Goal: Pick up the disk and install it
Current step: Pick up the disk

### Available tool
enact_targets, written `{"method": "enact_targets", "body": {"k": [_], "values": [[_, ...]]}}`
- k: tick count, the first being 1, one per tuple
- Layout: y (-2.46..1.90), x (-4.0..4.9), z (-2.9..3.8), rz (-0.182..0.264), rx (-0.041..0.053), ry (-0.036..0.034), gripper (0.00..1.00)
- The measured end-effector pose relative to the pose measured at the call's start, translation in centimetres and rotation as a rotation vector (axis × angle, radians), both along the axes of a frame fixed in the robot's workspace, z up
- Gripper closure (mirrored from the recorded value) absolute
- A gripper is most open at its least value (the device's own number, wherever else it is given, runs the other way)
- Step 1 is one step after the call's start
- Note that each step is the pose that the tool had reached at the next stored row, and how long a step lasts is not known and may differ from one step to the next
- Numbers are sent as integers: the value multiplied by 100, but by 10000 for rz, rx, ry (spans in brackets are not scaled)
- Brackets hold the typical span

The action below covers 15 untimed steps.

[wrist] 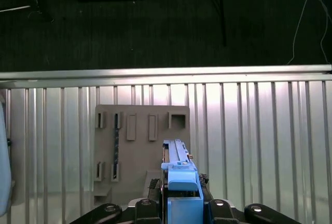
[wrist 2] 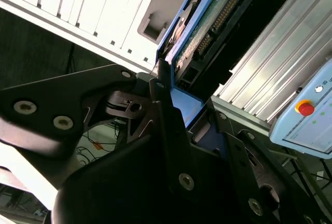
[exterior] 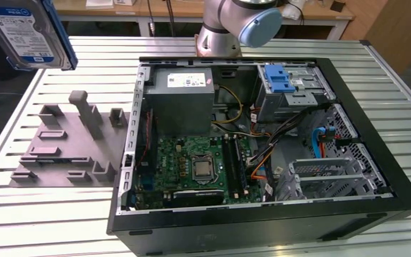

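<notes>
Clearly the tool [wrist: 179,199] is pinching the disk [exterior: 27,32] by its blue frame, high over the grey fixture [exterior: 66,144] near the edge of the tabletop [exterior: 377,69] on the exterior view's left. Such a narrow hold may let it tilt or slip, catching the computer case [exterior: 263,225] wall.

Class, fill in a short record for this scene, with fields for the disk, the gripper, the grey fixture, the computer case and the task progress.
Disk: the disk is held in the air at the exterior view's upper left
Gripper: the gripper is shut on the disk's blue carrier frame
Grey fixture: the grey fixture lies on the table beside the case, with no disk in it
Computer case: the computer case lies open on the table
Progress: disk picked up, not yet installed
</notes>
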State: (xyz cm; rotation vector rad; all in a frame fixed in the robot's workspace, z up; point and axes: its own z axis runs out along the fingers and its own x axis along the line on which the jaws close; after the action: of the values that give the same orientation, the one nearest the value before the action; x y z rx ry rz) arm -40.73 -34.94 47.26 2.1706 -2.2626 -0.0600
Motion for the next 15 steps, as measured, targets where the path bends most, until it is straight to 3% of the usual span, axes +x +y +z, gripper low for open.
{"method": "enact_targets", "body": {"k": [15], "values": [[-6, 80, 0, 0, 0, 0, 63]]}}
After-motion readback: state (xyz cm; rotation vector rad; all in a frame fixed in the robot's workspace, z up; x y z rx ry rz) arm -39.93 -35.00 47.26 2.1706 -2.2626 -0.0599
